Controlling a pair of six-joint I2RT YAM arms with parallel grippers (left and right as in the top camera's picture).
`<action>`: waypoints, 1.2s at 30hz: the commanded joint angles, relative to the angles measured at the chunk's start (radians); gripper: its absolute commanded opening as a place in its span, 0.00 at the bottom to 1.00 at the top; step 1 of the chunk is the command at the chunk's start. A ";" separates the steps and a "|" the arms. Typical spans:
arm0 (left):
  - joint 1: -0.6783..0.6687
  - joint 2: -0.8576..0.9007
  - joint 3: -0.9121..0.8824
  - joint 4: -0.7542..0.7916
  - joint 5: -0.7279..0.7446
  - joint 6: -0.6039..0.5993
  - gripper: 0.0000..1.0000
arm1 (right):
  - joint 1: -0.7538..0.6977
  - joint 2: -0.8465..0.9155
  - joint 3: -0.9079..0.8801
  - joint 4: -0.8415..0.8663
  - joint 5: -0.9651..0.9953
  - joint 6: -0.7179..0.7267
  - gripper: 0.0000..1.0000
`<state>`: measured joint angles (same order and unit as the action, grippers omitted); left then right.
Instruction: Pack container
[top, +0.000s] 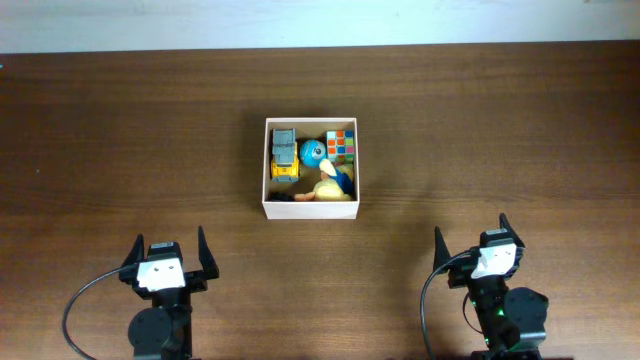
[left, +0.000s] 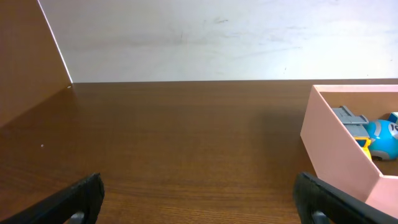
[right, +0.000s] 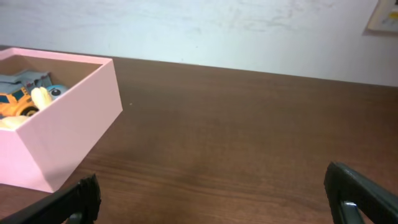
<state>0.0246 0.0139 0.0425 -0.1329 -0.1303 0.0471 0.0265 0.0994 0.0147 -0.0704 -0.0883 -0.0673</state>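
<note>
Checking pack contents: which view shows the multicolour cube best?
Overhead: the multicolour cube sits unobstructed in the far right corner of the container. Both wrist views catch only part of the container; only a corner of the cube shows in the left one, none of it in the right.

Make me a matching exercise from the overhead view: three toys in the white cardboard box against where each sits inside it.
Things:
1. yellow-and-grey toy truck
2. round blue toy
3. multicoloured puzzle cube

Places in the white cardboard box:
a. far right corner
b. by the left wall
c. far half, between the other two

Pairs: 1-b, 2-c, 3-a
</note>
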 joint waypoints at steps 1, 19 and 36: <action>-0.004 -0.009 -0.006 0.001 0.011 -0.010 0.99 | 0.008 -0.064 -0.009 -0.001 0.011 -0.004 0.99; -0.004 -0.009 -0.006 0.001 0.011 -0.010 0.99 | 0.006 -0.096 -0.009 -0.001 0.016 -0.004 0.99; -0.004 -0.009 -0.006 0.001 0.010 -0.010 0.99 | 0.006 -0.096 -0.009 0.000 0.016 -0.004 0.99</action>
<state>0.0246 0.0135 0.0425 -0.1329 -0.1303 0.0471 0.0269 0.0147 0.0147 -0.0700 -0.0841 -0.0677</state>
